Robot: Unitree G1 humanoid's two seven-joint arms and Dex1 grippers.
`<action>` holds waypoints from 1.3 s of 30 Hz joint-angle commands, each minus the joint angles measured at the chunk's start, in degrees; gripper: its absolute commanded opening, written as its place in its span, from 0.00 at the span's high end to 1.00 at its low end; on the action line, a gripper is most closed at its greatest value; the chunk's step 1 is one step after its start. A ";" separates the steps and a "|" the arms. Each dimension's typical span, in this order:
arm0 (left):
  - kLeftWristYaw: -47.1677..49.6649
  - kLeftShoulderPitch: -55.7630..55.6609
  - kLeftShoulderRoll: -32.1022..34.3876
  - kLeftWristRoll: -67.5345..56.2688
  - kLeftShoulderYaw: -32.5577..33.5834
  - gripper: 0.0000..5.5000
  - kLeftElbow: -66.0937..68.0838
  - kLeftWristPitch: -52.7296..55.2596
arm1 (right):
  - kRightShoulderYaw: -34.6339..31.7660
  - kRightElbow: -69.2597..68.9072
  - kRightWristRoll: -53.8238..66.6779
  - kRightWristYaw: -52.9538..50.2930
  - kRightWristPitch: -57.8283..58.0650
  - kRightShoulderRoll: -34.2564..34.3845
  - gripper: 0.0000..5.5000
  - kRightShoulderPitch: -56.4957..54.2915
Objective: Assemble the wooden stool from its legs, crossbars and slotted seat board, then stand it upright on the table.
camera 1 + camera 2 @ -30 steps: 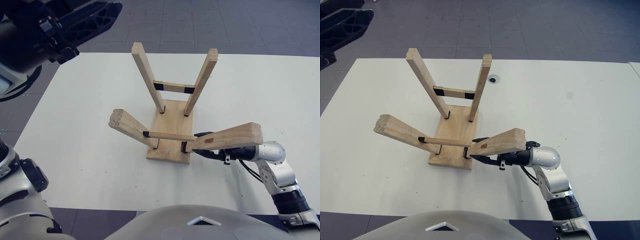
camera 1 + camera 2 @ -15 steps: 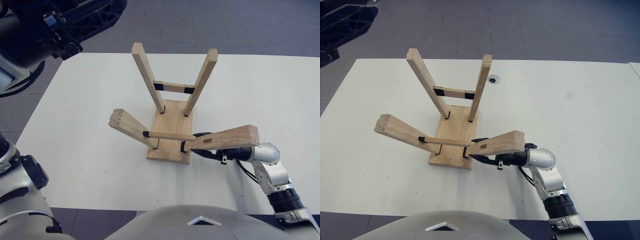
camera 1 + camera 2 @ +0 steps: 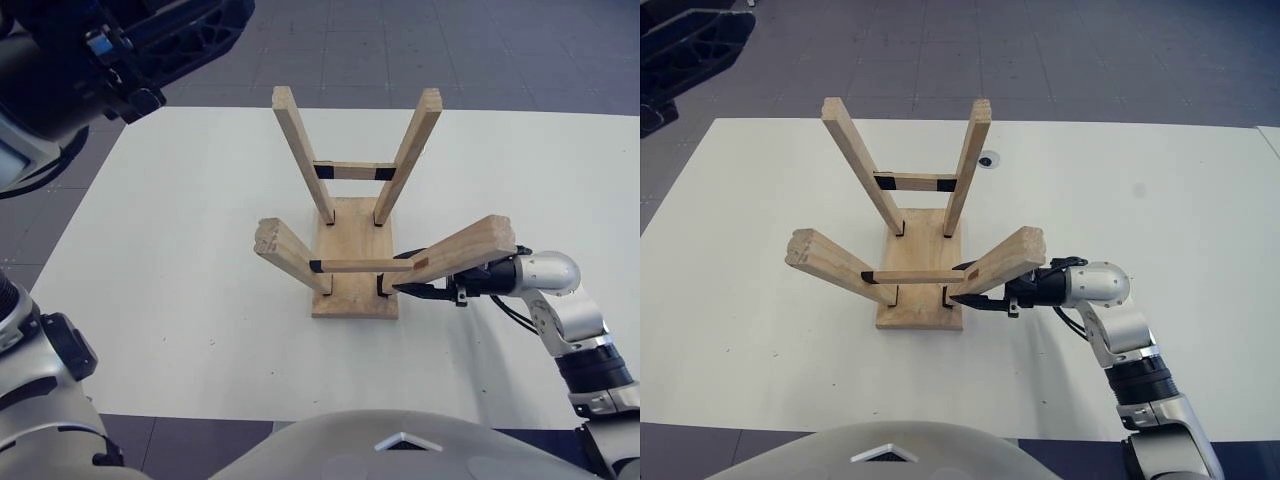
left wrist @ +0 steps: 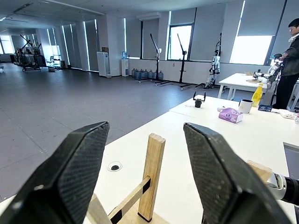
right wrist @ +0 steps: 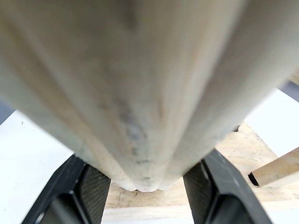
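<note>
Wooden seat board (image 3: 352, 232) is laid flat on the bench (image 3: 160, 250), slots up. The near right leg (image 3: 462, 254) is clamped low by the right pincer (image 3: 398, 285), probably to be levered upright. Left pincer (image 4: 145, 172) is held part open, aloft.

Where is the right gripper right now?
In the eye views the right gripper sits right of centre over the table, closed on the low end of the near right leg, beside the seat board.
</note>
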 commanded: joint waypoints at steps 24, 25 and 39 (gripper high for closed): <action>24.50 -5.31 -2.66 -1.16 -15.36 0.47 -9.76 1.07 | 6.23 -0.74 -12.02 -7.15 7.09 -4.70 0.63 1.02; 29.42 -5.41 -5.28 -2.49 -17.77 0.47 -11.14 0.61 | 6.44 -0.34 -12.17 -7.54 7.09 -4.59 0.63 0.75; 63.05 -19.92 -12.35 -2.78 -29.60 0.47 -13.83 6.14 | 7.92 5.19 -12.46 -12.07 5.75 -2.03 0.63 -2.63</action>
